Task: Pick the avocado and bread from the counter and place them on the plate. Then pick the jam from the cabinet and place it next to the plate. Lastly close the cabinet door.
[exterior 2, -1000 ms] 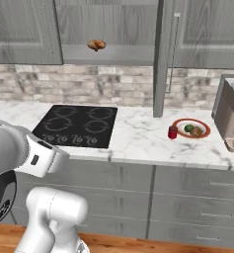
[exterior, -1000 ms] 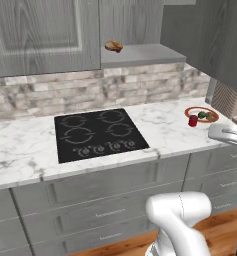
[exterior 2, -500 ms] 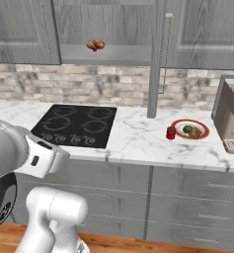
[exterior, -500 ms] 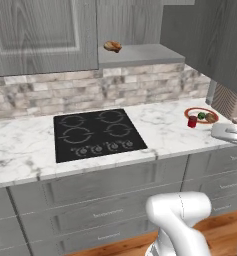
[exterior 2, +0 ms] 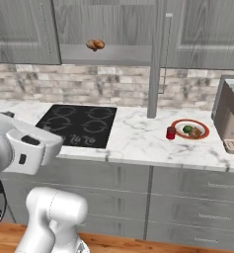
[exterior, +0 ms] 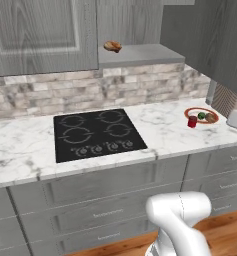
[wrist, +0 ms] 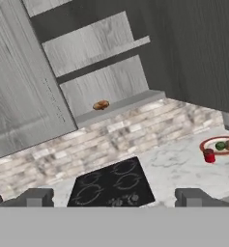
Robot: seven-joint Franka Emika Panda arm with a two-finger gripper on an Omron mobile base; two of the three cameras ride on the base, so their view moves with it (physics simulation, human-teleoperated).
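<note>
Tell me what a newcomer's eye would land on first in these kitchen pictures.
First the plate with its orange-red rim, on the white marble counter right of the black cooktop, carrying the avocado and bread, with the red jam jar just beside it. Next, the cabinet door standing open, and a golden-brown pastry alone on the shelf inside the cabinet.

pastry (exterior: 112, 46) on shelf; coffee machine far right
</note>
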